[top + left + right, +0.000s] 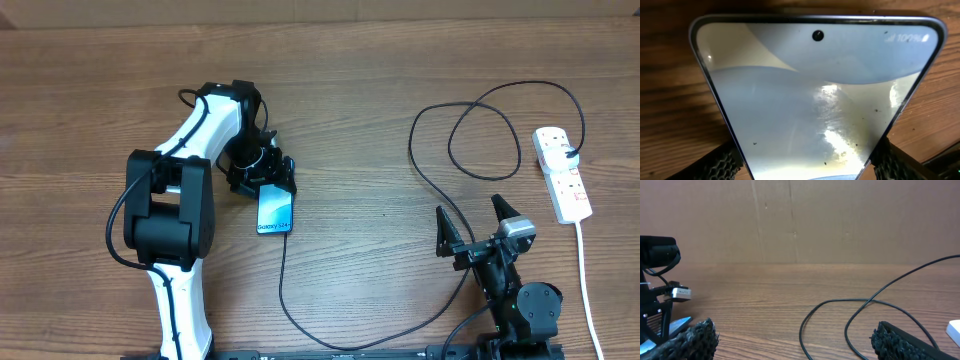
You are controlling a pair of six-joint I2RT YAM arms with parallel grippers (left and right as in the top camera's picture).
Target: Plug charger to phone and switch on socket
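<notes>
The phone (276, 212) lies flat on the wood table (380, 60), its screen (815, 100) lit blue and white. My left gripper (262, 178) straddles its far end, and both pads (722, 162) are letting go of the phone's long edges. The charger (440, 190), a thin black cable, meets the phone's near edge, loops right and runs up to the black plug in the socket (562, 178). I cannot tell whether its tip is seated. My right gripper (478, 225) stands open and empty beside the cable loop (840, 305), left of the socket.
The socket's white cord (585, 280) trails toward the front edge at the right. A corner of the socket (955, 330) shows past my right finger (900, 342). A cardboard wall (800, 220) backs the table. The left arm's base (226, 353) stands left of the phone.
</notes>
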